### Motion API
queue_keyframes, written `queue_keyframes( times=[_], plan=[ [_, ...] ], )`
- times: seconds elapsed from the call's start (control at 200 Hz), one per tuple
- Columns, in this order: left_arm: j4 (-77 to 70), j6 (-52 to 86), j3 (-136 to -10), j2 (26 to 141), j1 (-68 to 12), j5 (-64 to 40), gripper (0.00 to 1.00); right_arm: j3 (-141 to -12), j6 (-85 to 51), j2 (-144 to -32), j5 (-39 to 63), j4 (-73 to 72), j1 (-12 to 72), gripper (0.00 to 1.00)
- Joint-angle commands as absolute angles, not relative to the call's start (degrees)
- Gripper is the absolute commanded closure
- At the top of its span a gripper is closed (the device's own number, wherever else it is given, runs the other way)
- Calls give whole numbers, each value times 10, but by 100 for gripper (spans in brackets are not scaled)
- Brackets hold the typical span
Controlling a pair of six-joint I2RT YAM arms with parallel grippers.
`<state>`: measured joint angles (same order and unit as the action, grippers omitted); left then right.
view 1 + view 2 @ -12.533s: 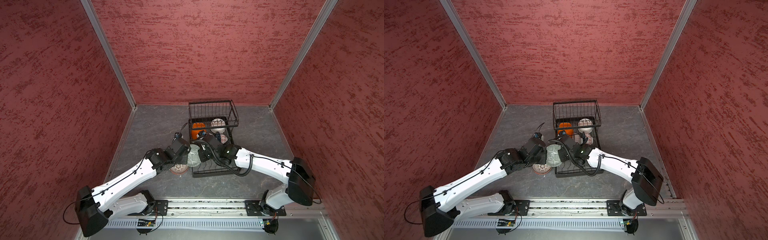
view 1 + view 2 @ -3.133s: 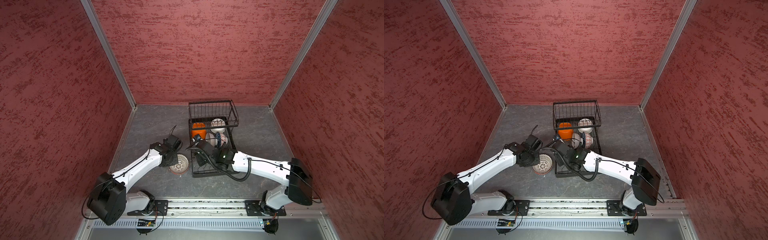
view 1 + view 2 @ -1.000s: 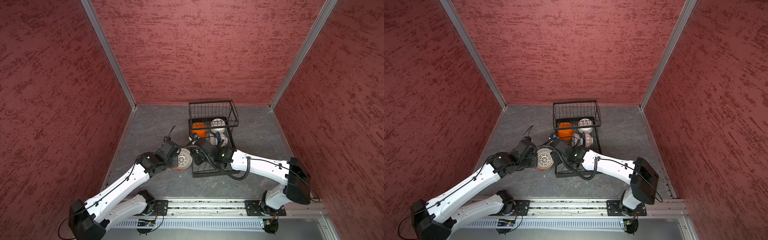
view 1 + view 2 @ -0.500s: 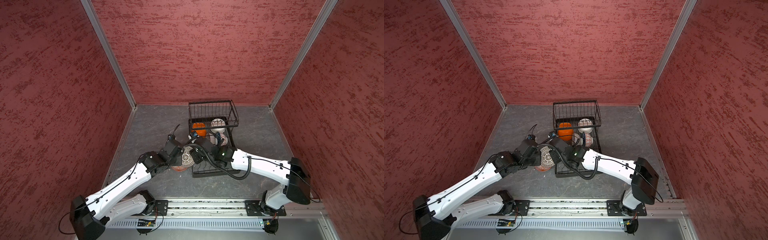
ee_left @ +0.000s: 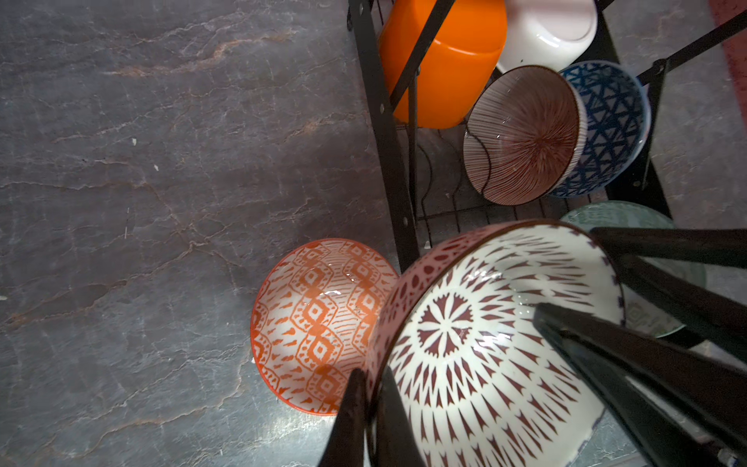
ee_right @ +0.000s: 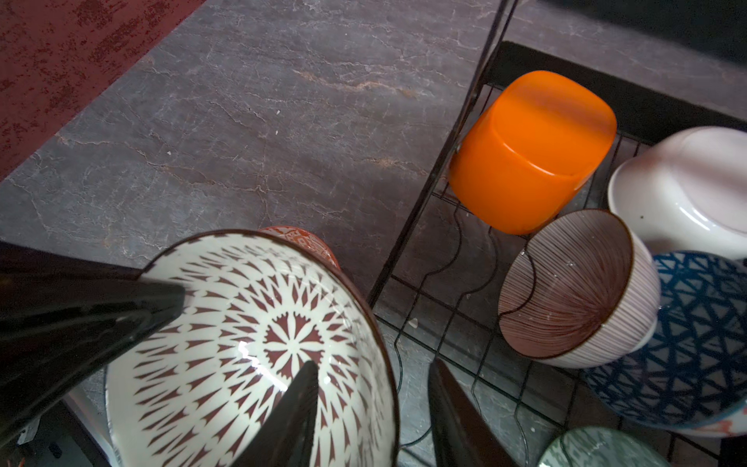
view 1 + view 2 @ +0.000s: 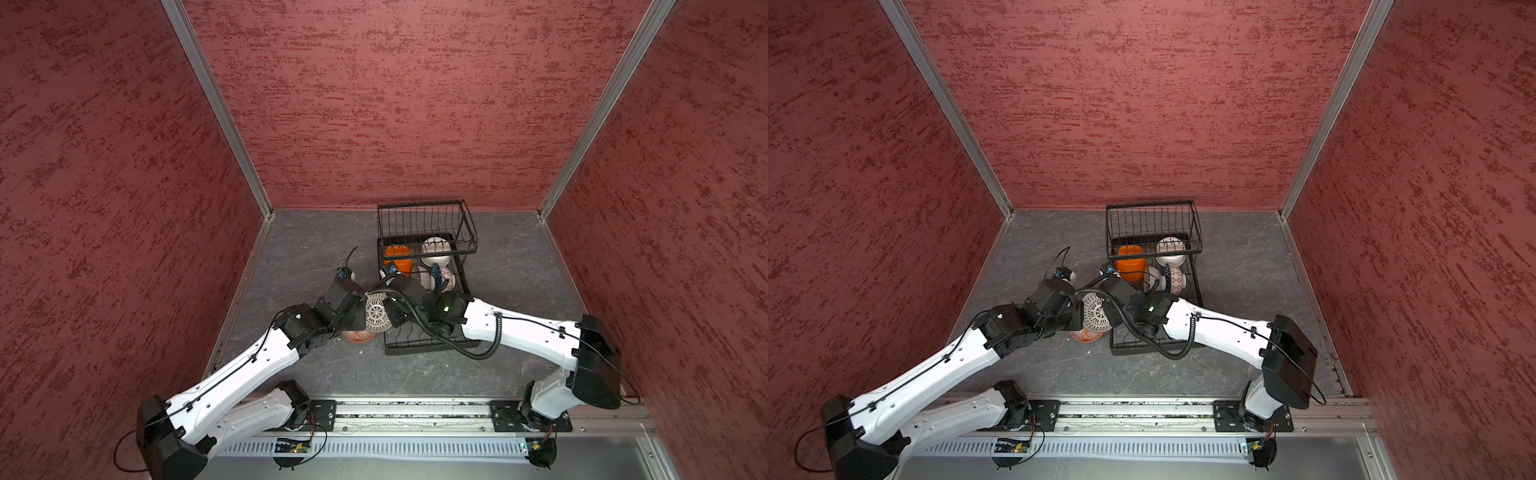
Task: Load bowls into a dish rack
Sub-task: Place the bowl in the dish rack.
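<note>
Left wrist view: left gripper (image 5: 370, 386) clamps the maroon-starburst white bowl (image 5: 485, 343) by its rim; right gripper (image 6: 372, 368), jaws parted, straddles it, seemingly loose.

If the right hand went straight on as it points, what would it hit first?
The starburst bowl that the left hand holds: its rim lies between the right hand's open fingers. Beyond, probably the rack, but depth is unclear.
</note>
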<state>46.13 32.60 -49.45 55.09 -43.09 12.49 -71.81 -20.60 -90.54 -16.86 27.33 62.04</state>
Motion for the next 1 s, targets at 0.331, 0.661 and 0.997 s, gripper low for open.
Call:
queue_keyframes(
  times=[0.331, 0.661, 0.997],
  plan=[
    [423, 332, -489, 539, -434, 119, 100, -709, -217, -903, -190, 274, 621, 78],
    [411, 334, -482, 554, -433, 113, 100, -712, -220, -908, -191, 276, 622, 100],
    [397, 334, -473, 554, -433, 109, 73, -730, -225, -926, -215, 295, 622, 100]
  ],
)
